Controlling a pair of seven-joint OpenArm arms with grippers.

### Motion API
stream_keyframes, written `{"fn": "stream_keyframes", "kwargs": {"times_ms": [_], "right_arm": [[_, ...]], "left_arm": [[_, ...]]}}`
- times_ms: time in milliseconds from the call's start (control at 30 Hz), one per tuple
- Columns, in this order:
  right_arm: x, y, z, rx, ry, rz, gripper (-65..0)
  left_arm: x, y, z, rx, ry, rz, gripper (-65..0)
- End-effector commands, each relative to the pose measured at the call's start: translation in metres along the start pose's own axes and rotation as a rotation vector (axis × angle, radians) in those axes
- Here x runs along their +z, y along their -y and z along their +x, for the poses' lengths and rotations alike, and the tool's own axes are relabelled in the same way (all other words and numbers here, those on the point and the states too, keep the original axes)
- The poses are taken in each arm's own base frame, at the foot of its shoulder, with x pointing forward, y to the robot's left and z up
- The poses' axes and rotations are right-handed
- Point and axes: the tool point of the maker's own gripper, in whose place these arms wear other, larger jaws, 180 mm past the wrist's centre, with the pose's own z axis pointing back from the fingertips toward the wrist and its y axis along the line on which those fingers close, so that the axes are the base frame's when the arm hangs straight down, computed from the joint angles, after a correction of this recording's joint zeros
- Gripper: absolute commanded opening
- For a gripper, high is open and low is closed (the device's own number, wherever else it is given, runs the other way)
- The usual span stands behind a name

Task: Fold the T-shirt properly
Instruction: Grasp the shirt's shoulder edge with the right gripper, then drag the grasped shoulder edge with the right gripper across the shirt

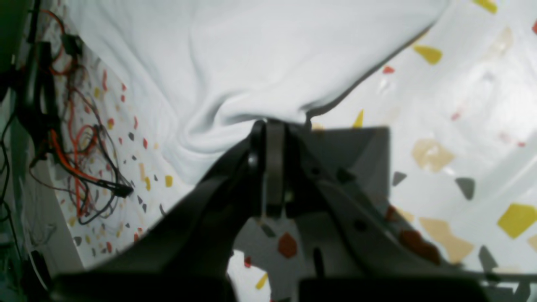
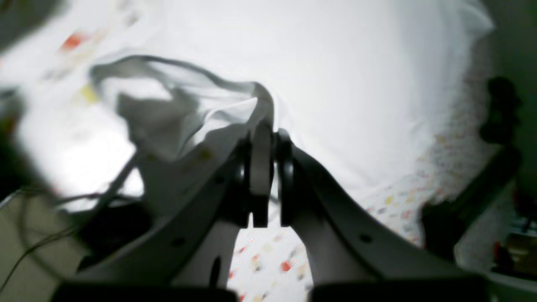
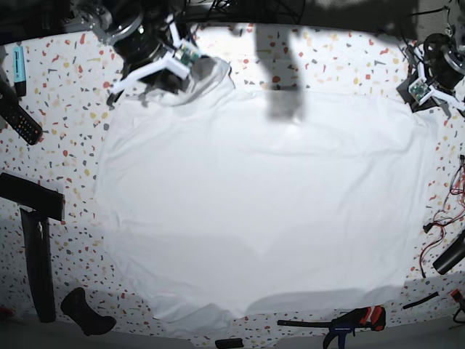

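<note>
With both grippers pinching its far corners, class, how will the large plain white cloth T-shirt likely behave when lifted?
The large plain white cloth T-shirt will probably sag and drape, since it bunches into soft folds at the left gripper. It seems light: thin pinched edges at the right gripper hold it. It may drag across the speckled table, being spread wide.

No legible text (anywhere)

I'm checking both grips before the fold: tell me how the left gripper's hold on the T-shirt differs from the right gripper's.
1. The left gripper pinches a flat edge of the T-shirt, with cloth fanning away in taut folds; the right gripper holds a lifted, crumpled, open loop.
2. In the base view the left gripper sits at the right corner, the right gripper at the upper left.
Shared: both are shut on the cloth's edge.
</note>
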Motion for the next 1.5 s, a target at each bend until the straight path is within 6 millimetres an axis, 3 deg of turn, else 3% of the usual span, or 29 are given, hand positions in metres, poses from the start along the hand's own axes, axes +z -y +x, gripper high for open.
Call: {"fn": "stream_keyframes", "kwargs": {"times_ms": [0, 267, 633, 967, 1100, 1333, 1467], "right_arm": [[0.002, 0.008, 0.011, -0.016, 0.039, -0.031, -65.0], [-0.001, 0.007, 0.021, -0.065, 0.057, -0.044, -65.0], [0.007, -0.004, 0.001, -0.007, 0.007, 0.008, -65.0], [0.007, 0.010, 0.002, -0.059, 0.012, -0.065, -65.0], [0.003, 0.032, 0.009, -0.072, 0.041, -0.139, -65.0], [-0.002, 0.082, 0.023, -0.106, 0.087, -0.305, -65.0], [-0.004, 0.103, 0.033, -0.123, 0.120, -0.373, -65.0]], "left_arm": [[0.002, -0.012, 0.008, -0.018, 0.030, 0.024, -65.0], [0.002, -0.012, 0.008, -0.018, 0.030, 0.024, -65.0], [0.002, -0.012, 0.001, -0.017, -0.007, 0.024, -65.0], [0.002, -0.012, 0.002, -0.018, -0.007, 0.025, -65.0], [0.002, -0.015, 0.003, -0.020, -0.004, 0.032, -65.0], [0.005, -0.046, 0.011, -0.051, 0.005, 0.198, -65.0], [0.006, -0.053, 0.018, -0.060, 0.017, 0.227, -65.0]]}}
